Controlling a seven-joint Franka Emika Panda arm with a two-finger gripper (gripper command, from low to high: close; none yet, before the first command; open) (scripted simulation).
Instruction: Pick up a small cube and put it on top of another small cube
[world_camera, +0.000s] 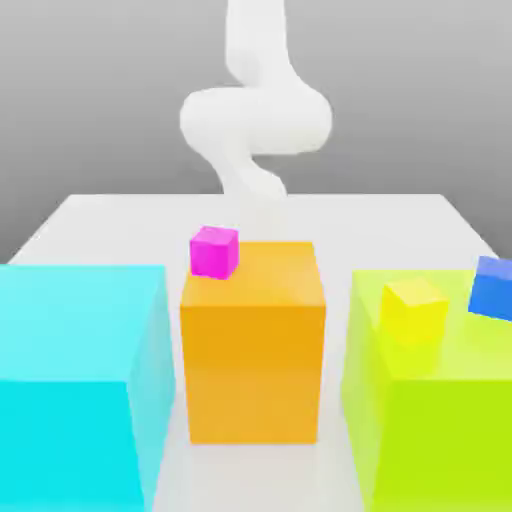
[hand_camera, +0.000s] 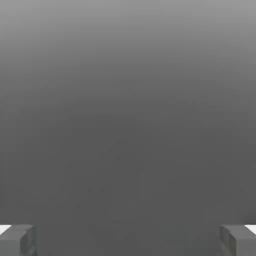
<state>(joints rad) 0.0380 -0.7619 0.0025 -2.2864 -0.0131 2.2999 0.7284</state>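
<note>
Wide apart stood the fingers of the gripper (hand_camera: 128, 241), one grey pad (hand_camera: 18, 240) at each lower corner of the hand view, with nothing between them and only blank grey backdrop ahead. So the gripper held nothing and was not aimed at any cube. In the exterior view the white arm (world_camera: 255, 110) curled above the far edge of the table (world_camera: 90, 225), behind the blocks.

From there the small blue cube (world_camera: 492, 287) lay forward and well off to the exterior view's right, on the top face of the big lime block (world_camera: 430, 420) at its far right side, slightly tilted as seen. Just beside it, toward the exterior view's left, sat a small yellow cube (world_camera: 414, 309) on the same lime top. A small magenta cube (world_camera: 214, 251) rested at the back left corner of the orange block (world_camera: 254, 345). A large cyan block (world_camera: 80, 385) filled the left.

All pieces looked matte, plain and sharp-edged, with no long axis to favour; any square grasp would probably serve.
</note>
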